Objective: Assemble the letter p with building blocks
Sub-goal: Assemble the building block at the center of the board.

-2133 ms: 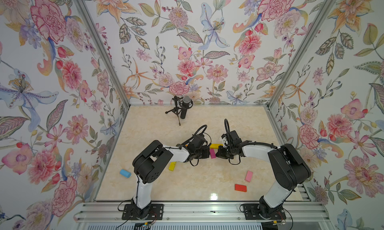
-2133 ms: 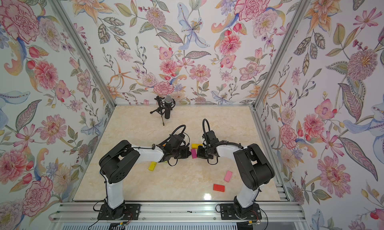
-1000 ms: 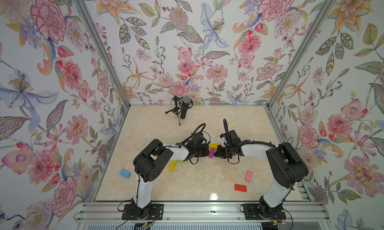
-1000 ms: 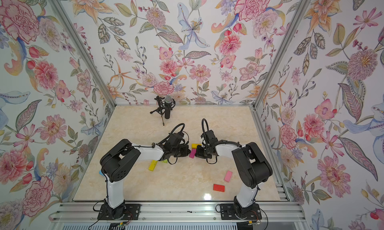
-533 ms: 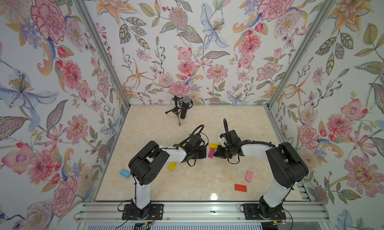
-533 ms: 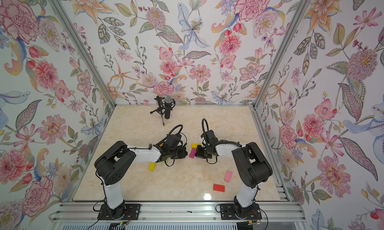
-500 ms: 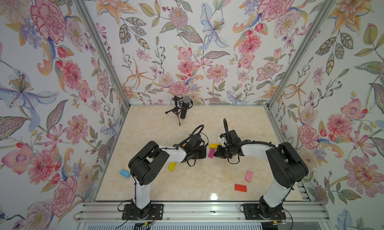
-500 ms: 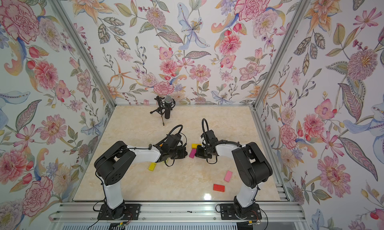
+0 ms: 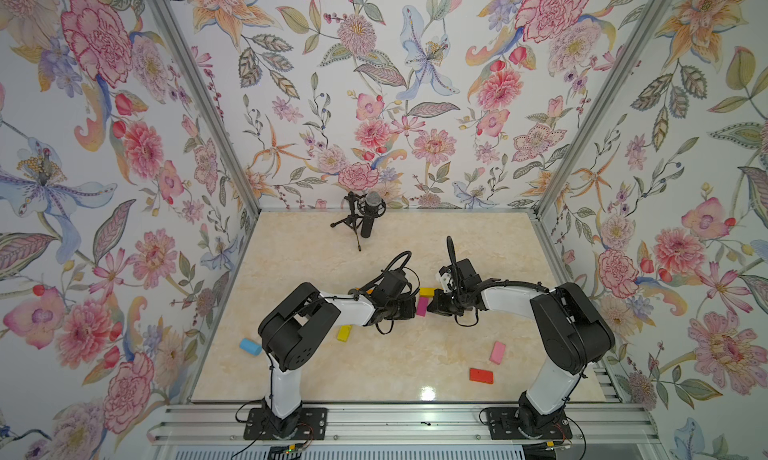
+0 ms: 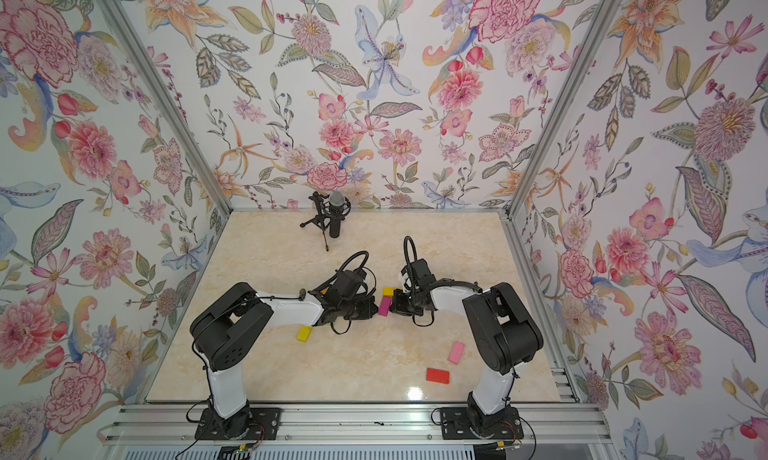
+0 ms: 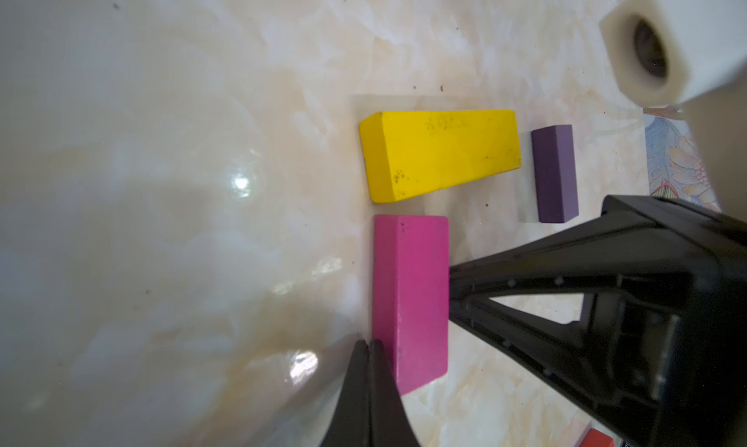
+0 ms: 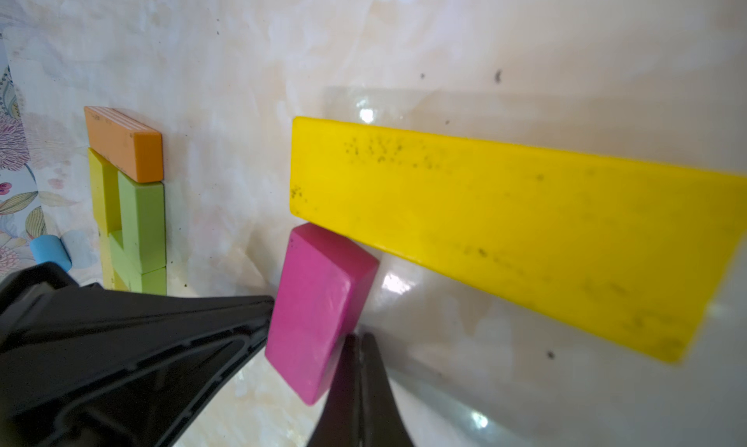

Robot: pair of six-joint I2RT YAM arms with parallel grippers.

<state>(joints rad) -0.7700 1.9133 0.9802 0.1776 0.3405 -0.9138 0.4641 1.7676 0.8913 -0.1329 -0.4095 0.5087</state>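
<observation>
Both clenched, gripping nothing: left hand (image 11: 368, 346) and right hand (image 12: 359, 340) flank the magenta block (image 11: 410, 299), tips at its long sides. It lies flat on the surface (image 11: 161, 182), just beside the yellow bar (image 11: 440, 154).

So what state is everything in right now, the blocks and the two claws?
Magenta rectangular wooden block: lying flat between the two claw tips.
Long yellow rectangular bar: lying flat, free.
Short purple rectangular block: lying flat, free.
Red rectangular block: lying flat, free.
Pink rectangular block: lying flat, free.
Left claw: shut, holding nothing.
Right claw: shut, holding nothing.
</observation>
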